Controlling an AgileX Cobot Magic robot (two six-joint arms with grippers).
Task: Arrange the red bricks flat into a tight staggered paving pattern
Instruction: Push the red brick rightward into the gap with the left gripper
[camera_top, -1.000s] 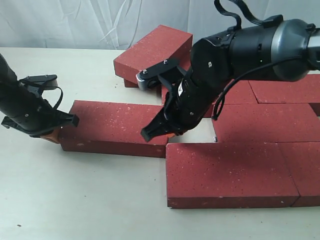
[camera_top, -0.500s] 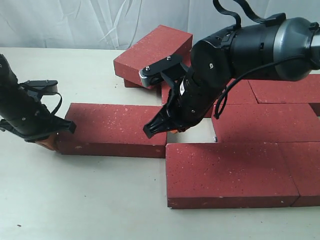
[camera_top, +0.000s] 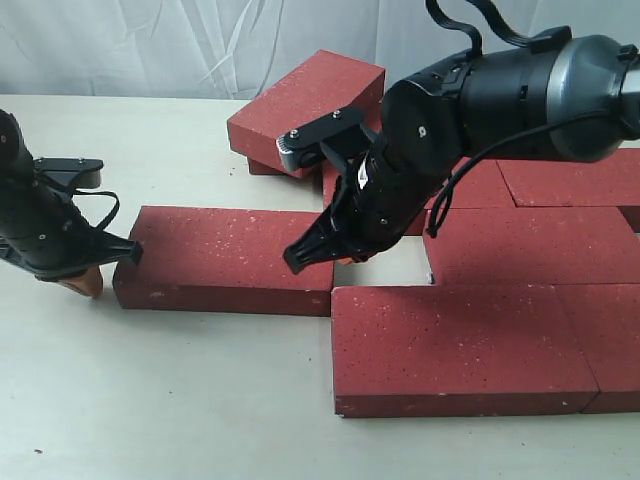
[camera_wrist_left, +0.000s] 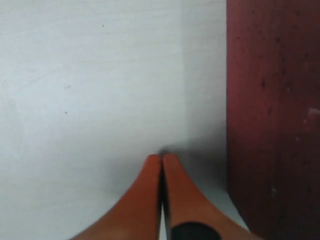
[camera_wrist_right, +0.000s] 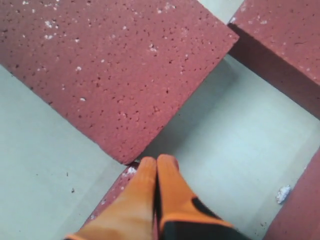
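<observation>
One loose red brick lies flat left of the laid patch, with a bare gap of table between its right end and the row. My left gripper is shut and empty, tips down on the table just off that brick's left end; the brick's side runs beside the shut tips. My right gripper is shut and empty, its tips at the loose brick's corner by the gap. Laid bricks: two in front, one in the middle, two at the back.
More red bricks are piled at the back, one resting tilted on top. A white cloth backdrop closes the far side. The pale table stretches in front of and left of the bricks. A white crumb lies in the gap.
My left gripper has slid left, away from the loose brick's left end, and stayed shut. The brick sits slightly further left. The right arm has barely moved.
</observation>
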